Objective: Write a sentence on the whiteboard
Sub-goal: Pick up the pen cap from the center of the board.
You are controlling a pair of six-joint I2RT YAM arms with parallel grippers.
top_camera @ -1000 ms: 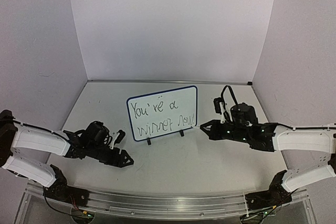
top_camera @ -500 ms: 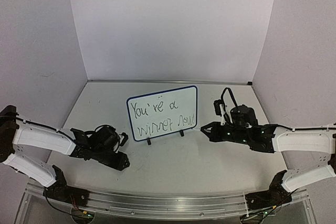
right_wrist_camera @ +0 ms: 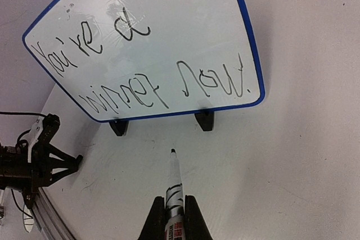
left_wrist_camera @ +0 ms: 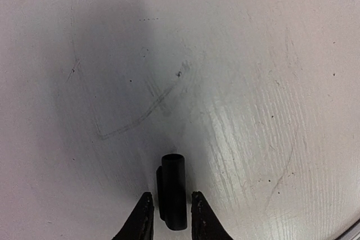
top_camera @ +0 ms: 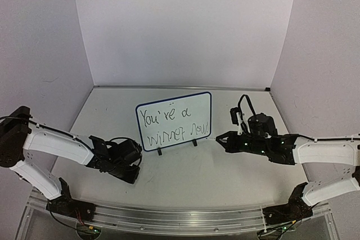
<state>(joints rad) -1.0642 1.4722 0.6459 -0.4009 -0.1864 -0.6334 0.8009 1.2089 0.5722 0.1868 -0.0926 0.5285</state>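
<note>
The whiteboard (top_camera: 200, 102) stands on two black feet mid-table, blue-framed. The sentence (top_camera: 160, 117) reads "You're a winner now" in two slanted rows; in the right wrist view the sentence (right_wrist_camera: 211, 80) appears upright on the whiteboard (right_wrist_camera: 185, 9). My right gripper (top_camera: 219, 137) is shut on a black-and-white marker (right_wrist_camera: 174, 181), tip bare and pointing at the table just short of the board's right foot (right_wrist_camera: 205, 121). My left gripper (left_wrist_camera: 170, 200) points down at the table. Its jaws sit close on either side of a black marker cap (left_wrist_camera: 172, 181) lying flat, with slim gaps showing.
White walls close in the table at the back and on both sides. The left arm (top_camera: 56, 144) reaches in from the left edge and the right arm (top_camera: 320, 151) from the right. A metal rail (top_camera: 180, 217) runs along the near edge. Faint scuff marks (left_wrist_camera: 140, 113) cross the tabletop.
My left arm has swung right and lowered over the cap, and its jaws have narrowed from wide to close around it. The right gripper with the marker has barely moved.
</note>
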